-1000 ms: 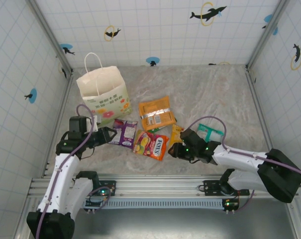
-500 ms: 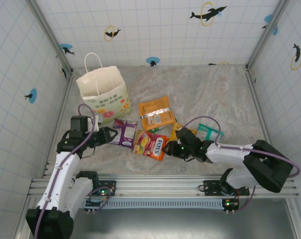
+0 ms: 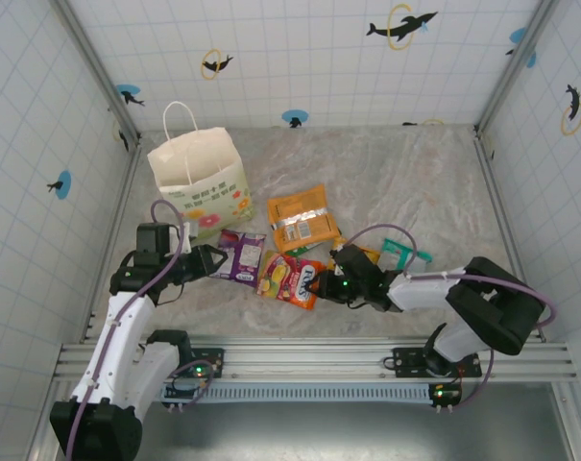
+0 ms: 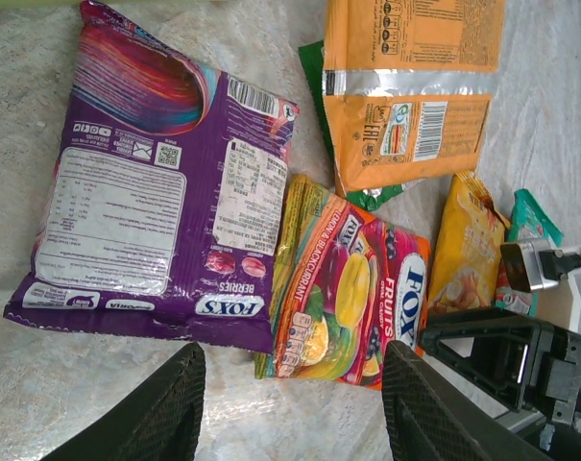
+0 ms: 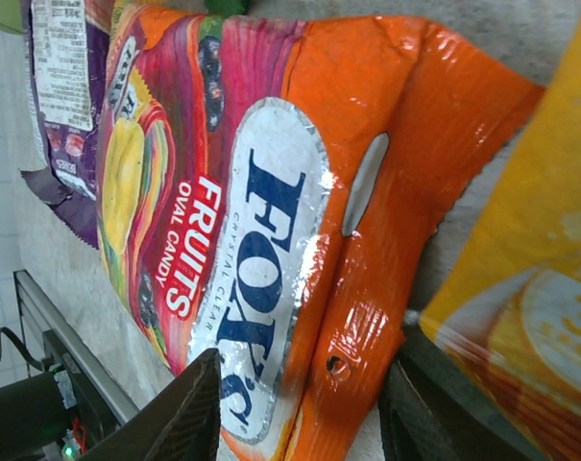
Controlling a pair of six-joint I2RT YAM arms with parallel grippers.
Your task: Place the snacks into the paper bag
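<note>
The paper bag (image 3: 199, 178) stands upright at the back left, its flower print facing me. The snacks lie in a cluster in front of it: an orange packet (image 3: 302, 219), a purple packet (image 3: 240, 255), the red-yellow FOX'S packet (image 3: 292, 279), a yellow-orange packet (image 3: 345, 252) and a teal-white one (image 3: 405, 255). My left gripper (image 4: 290, 384) is open, held well above the table by the purple packet's left edge. My right gripper (image 5: 300, 403) is open, its fingers either side of the FOX'S packet's orange end (image 5: 367, 288), with the yellow-orange packet (image 5: 530, 288) beside it.
A green packet edge (image 4: 314, 77) pokes out from under the orange packet (image 4: 415, 86). Tiled walls (image 3: 40, 144) close in the marble floor on three sides. The metal rail (image 3: 300, 360) runs along the near edge. Open floor lies at the back right (image 3: 415, 173).
My right gripper has slid left from beside the yellow-orange packet to the FOX'S packet's right end. The left arm has barely moved.
</note>
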